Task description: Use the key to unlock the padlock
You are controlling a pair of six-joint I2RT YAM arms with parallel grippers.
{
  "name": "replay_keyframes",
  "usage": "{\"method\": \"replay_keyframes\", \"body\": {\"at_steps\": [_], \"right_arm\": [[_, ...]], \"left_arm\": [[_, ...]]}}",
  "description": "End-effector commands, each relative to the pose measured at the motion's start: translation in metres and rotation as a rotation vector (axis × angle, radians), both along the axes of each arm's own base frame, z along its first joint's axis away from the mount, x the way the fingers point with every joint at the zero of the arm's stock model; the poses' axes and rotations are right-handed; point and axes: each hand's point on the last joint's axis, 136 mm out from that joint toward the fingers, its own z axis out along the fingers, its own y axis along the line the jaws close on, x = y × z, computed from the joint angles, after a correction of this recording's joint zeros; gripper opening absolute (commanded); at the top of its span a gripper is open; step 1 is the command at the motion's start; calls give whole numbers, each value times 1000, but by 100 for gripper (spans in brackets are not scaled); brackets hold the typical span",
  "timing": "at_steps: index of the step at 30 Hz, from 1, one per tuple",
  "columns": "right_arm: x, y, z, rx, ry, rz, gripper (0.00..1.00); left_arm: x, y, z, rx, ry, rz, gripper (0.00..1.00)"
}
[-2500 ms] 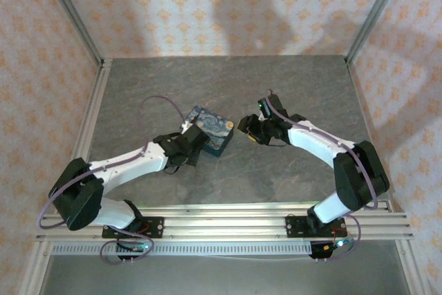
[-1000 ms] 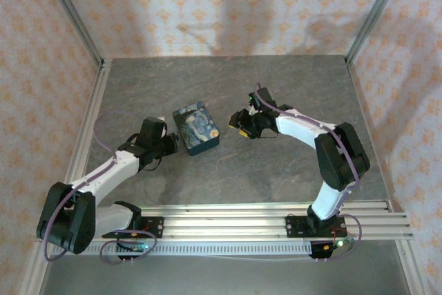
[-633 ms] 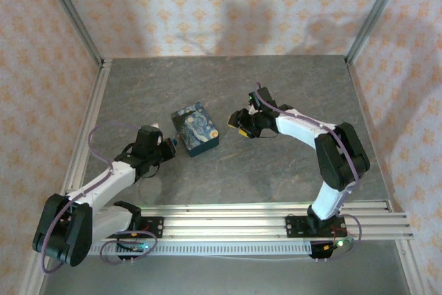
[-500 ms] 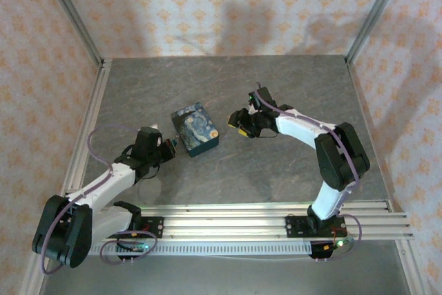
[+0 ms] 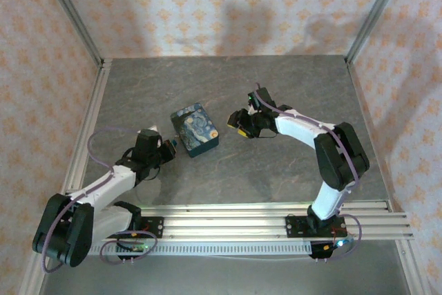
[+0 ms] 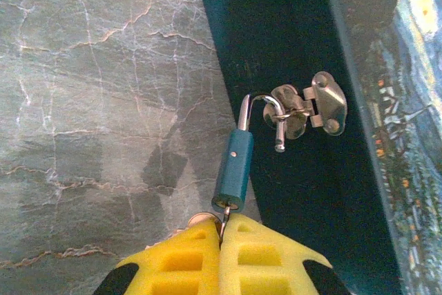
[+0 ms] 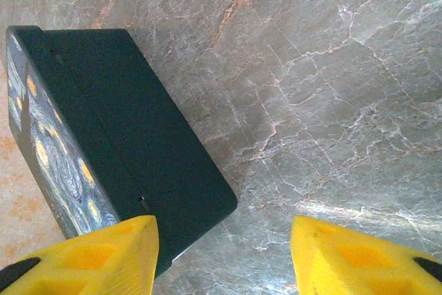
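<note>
padlock [image 6: 233, 170]: small teal body, straight ahead of the left jaws and almost touching the fingertips; long axis in line with the fingers, keyway end nearest, shackle [image 6: 265, 100] farthest
shackle: hooked through the staple of the hasp [image 6: 324, 105]; its short leg appeared to hang free of the teal body, so the lock was judged released or nearly so; not certain from this angle
key [image 6: 222, 217]: only a sliver of metal visible, bridging the padlock's near end and the jaws
left gripper [image 6: 222, 231]: yellow fingers pressed together, pinching the key; from above [image 5: 170, 146] just off the box's near-left side
right gripper [image 7: 222, 229]: fingers partly open, nothing between them; from above [image 5: 239, 129] off the box's opposite side, near but apart
nearer arm: the left, joined to the padlock through the key; the right had the whole box between its jaws and the lock
box [image 5: 195, 129]: dark blue, starry-night print on top, resting on the table [image 5: 290, 81]; ahead and to one side of the right jaws, a corner close by one finger; its hasped side faced the left jaws
contents of box: not visible; lid judged shut under the hasp
coming move: judged to turn on the straight line from jaws through key to padlock; any twist or pull should keep to that axis; risk of dragging the box, since the right jaws had no hold on it
</note>
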Motion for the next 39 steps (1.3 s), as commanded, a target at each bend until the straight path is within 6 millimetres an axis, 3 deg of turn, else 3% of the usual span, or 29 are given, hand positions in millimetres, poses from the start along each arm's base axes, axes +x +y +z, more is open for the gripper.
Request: {"method": "replay_keyframes", "body": {"at_steps": [1, 13, 24, 39], "right_arm": [[0, 5, -1, 11, -2, 6, 54], [-1, 8, -3, 15, 1, 7, 53], [-1, 11, -1, 24, -2, 15, 54], [0, 28, -1, 58, -10, 38, 54]], "left_arm": [[-1, 5, -8, 34, 17, -6, 0], [-17, -3, -24, 69, 146, -115, 0], [-7, -2, 4, 72, 70, -95, 0], [-3, 17, 8, 120, 34, 13, 0]]}}
